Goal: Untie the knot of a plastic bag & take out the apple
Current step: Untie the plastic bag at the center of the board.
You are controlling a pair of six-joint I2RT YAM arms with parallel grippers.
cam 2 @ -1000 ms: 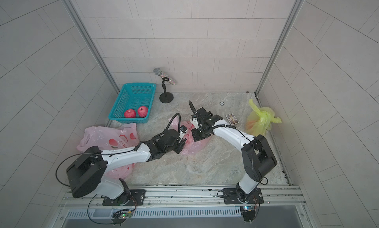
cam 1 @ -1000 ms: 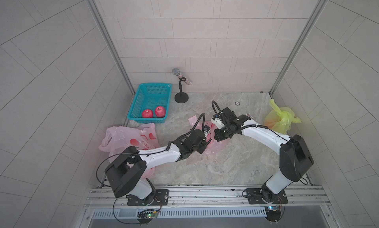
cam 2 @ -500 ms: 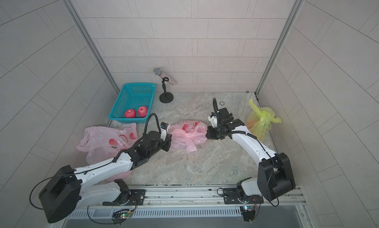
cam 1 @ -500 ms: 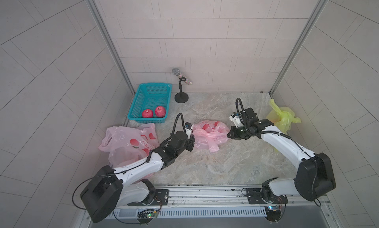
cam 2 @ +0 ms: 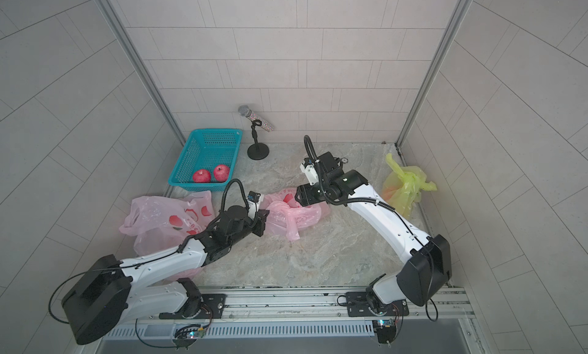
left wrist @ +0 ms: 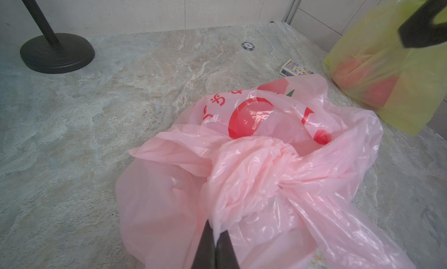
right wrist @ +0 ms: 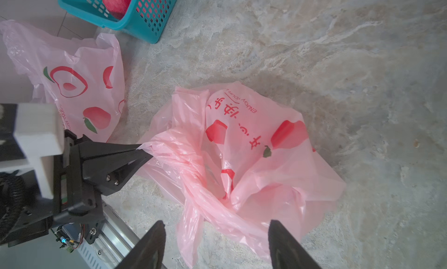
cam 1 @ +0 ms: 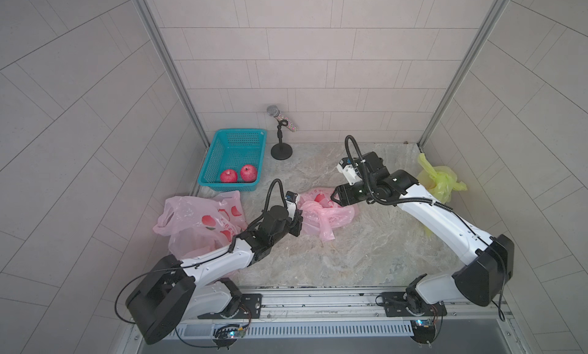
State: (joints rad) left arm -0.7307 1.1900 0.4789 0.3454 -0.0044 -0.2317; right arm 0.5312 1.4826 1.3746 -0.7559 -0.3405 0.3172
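The pink plastic bag (cam 1: pixel 321 209) (cam 2: pixel 288 214) lies crumpled in the middle of the stone table, printed with red fruit. Its knot (left wrist: pixel 278 159) is a thick twisted bunch. My left gripper (left wrist: pixel 215 234) (cam 1: pixel 298 221) is shut on a thin fold of the bag (left wrist: pixel 169 207) at its left side; its black tip (right wrist: pixel 145 152) shows pinching the plastic. My right gripper (right wrist: pixel 216 231) (cam 1: pixel 335 196) hovers open over the bag's (right wrist: pixel 254 159) right side, holding nothing. The apple in this bag is hidden by the printed plastic.
A teal basket (cam 1: pixel 226 187) with two red apples (cam 1: pixel 238 174) stands at the back left, a microphone stand (cam 1: pixel 281 152) beside it. A second pink bag (cam 1: pixel 197 218) lies left, a yellow bag (cam 1: pixel 440 180) right. A small card box (left wrist: pixel 294 68) and a chip (left wrist: pixel 248 45) lie behind.
The two grippers pulled apart from the bag's middle, stretching it. The right gripper has since opened, let go of the plastic and shifted slightly back toward the bag. The left keeps its pinch.
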